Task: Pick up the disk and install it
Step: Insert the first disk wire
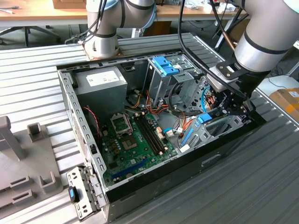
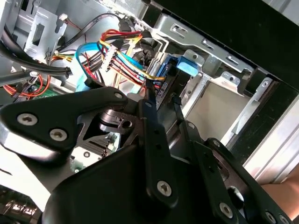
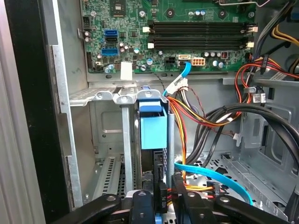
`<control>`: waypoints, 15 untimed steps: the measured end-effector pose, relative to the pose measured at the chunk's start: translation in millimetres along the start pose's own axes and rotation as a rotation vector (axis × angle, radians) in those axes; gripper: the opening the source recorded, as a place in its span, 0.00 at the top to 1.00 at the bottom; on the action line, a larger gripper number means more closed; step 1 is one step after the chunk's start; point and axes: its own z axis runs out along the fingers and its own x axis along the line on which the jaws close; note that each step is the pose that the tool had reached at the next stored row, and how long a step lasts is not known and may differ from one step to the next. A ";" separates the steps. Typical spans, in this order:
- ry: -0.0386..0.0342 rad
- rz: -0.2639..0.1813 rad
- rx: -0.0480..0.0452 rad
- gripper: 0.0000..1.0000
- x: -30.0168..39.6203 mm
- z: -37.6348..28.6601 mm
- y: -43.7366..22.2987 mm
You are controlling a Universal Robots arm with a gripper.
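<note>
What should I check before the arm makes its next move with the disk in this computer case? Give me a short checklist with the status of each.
1. Disk standing on edge in the metal bay slot: ok in the first wrist view.
2. Gripper lined up at the disk's end: ok; its fingers straddle the blue carrier.
3. Grip firmly closed on the disk: cannot tell.
4. Disk fully seated in the bay: cannot tell; its blue tab shows beside the bay in the exterior view.
5. Cables clear of the gripper: not ok; the light-blue cable and coloured wires run close by.
</note>
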 end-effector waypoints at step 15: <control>0.0030 0.000 0.0013 0.70 -2.7 -47.7 -9.6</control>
